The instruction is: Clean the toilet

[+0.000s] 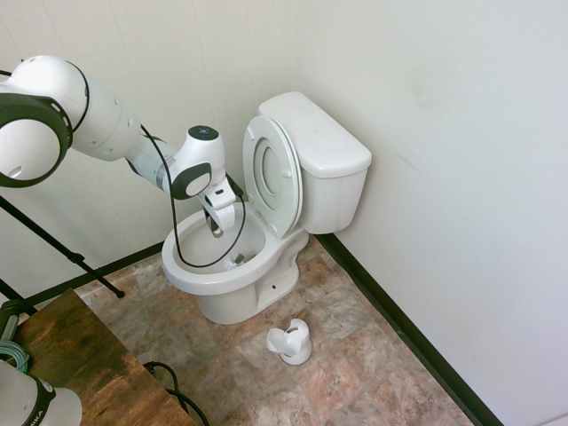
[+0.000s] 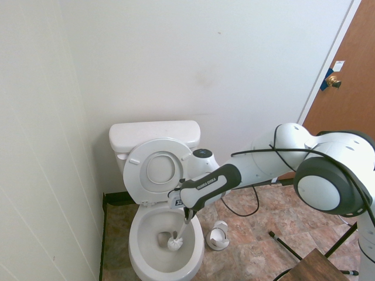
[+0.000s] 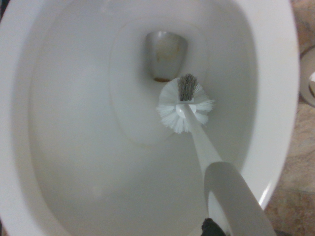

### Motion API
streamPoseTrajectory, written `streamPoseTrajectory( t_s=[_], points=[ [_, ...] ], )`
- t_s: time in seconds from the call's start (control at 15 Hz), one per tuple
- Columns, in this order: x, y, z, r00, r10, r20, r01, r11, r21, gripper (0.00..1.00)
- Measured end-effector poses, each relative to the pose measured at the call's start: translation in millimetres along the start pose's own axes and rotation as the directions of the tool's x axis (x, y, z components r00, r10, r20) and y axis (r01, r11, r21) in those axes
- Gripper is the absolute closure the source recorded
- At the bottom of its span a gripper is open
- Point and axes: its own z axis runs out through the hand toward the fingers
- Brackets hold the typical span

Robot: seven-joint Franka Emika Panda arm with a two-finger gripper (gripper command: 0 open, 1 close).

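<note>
A white robot arm's gripper (image 2: 186,218), closed on the handle (image 2: 182,227) of 1 toilet brush, leans in over the open bowl of a white toilet (image 2: 135,237) at lower left of the second exterior view. The handle slants down and to the left there, its 1 round bristle head (image 2: 174,243) inside the bowl, beside the drain opening (image 3: 166,55). The coming scrub likely turns on that slant: the bowl lies below the gripper, and the brush's long axis already points into it.
</note>
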Motion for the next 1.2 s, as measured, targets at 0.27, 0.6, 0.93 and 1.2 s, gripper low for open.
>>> streamPoseTrajectory(
  t_s=[0.27, 0.6, 0.93, 1.2],
  points=[
    [33, -11, -10, 0.999, 0.033, 0.001, -0.033, 0.999, 0.033, 1.00],
    [35, -69, -3, 1.000, 0.020, -0.012, -0.019, 0.997, 0.074, 1.00],
    [-28, -110, -2, 0.999, -0.025, -0.032, 0.027, 0.998, 0.064, 1.00],
    [-53, -78, -30, 0.996, -0.074, -0.053, 0.074, 0.997, -0.017, 1.00]
  ],
)
